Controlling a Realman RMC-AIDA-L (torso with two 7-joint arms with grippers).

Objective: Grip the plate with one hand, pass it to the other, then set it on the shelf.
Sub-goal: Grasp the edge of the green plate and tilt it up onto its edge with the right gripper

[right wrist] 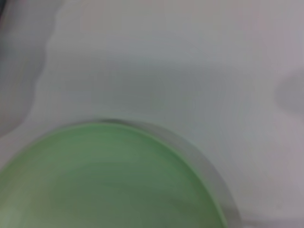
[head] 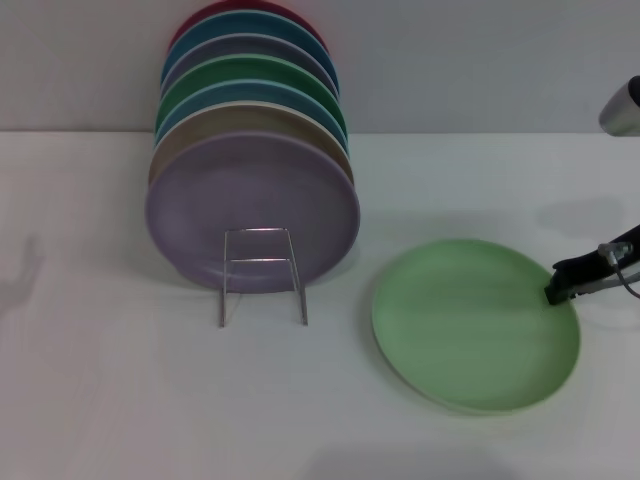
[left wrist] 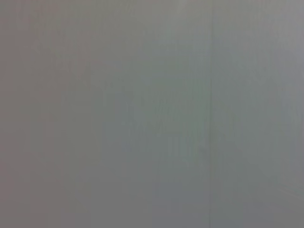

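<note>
The light pastel-green plate (head: 472,325) is held tilted in my right gripper over the white table, right of the middle. It also fills the lower part of the right wrist view (right wrist: 104,180). My right gripper (head: 560,285) comes in from the right and is at the plate's right rim. The shelf (head: 262,275) is a thin silver wire rack left of the plate, with its upright wire loop at the front. My left gripper is out of view; the left wrist view shows only a plain grey surface.
Several plates stand on edge in the rack, with a lilac plate (head: 250,205) in front, then tan, blue and a darker green plate (head: 250,75) behind. A grey wall runs along the back of the white table (head: 120,400).
</note>
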